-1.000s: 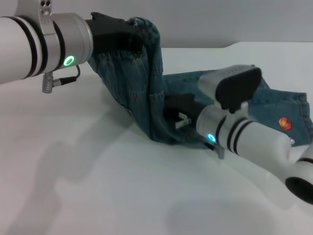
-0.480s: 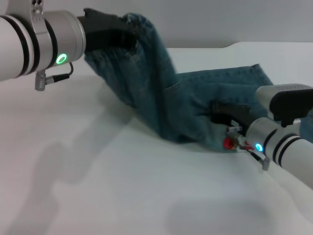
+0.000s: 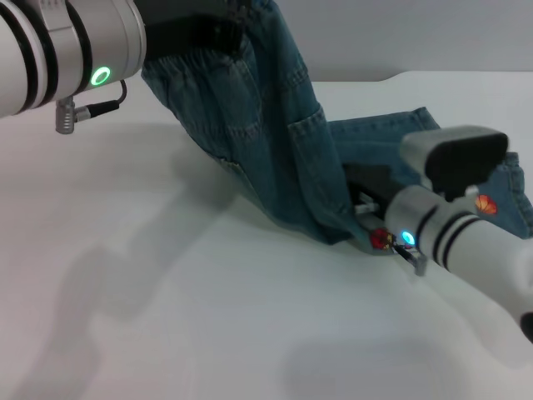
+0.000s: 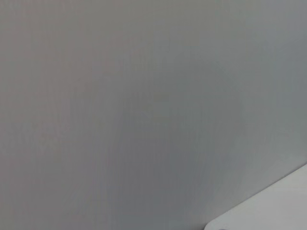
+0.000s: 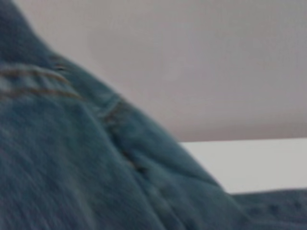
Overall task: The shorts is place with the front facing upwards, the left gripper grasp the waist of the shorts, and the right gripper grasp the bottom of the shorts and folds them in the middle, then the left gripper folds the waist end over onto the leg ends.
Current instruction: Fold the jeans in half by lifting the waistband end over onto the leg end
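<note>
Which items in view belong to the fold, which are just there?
In the job: shorts, waist lifted by the left gripper; right gripper low against the denim.
Just there: white table, grey wall.

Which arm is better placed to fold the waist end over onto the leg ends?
Left. The left gripper holds the waist of the shorts raised off the table, while the right gripper sits low against the denim.

Head view looks forward and down over the white table [image 3: 166, 317], both arms in frame. Left wrist view faces blank grey wall [image 4: 144, 96]. Right wrist view sits close against the shorts [image 5: 72, 167], shared with head.
</note>
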`<state>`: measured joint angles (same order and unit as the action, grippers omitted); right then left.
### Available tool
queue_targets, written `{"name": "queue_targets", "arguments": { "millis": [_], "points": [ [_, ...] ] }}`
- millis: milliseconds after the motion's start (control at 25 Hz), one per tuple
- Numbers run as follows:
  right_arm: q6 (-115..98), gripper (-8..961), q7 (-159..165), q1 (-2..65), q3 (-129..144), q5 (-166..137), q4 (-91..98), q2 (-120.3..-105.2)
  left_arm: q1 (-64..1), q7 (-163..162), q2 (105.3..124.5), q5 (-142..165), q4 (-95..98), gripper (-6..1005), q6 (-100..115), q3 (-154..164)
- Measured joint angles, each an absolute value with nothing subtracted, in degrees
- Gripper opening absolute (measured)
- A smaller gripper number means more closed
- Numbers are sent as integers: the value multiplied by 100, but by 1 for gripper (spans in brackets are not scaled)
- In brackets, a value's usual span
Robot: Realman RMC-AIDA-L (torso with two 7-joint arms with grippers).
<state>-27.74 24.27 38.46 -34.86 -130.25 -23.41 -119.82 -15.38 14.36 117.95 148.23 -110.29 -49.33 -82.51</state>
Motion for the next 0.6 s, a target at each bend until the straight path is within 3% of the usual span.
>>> {"name": "queue_targets", "arguments": {
  "millis": [600],
  "points": [
    [-2462, -2, 2478, 4430, -2981, -12981, -2824, -11988, -1494, 1450, 11795, 14817, -11272, 50, -4878, -8076]
  ]
}}
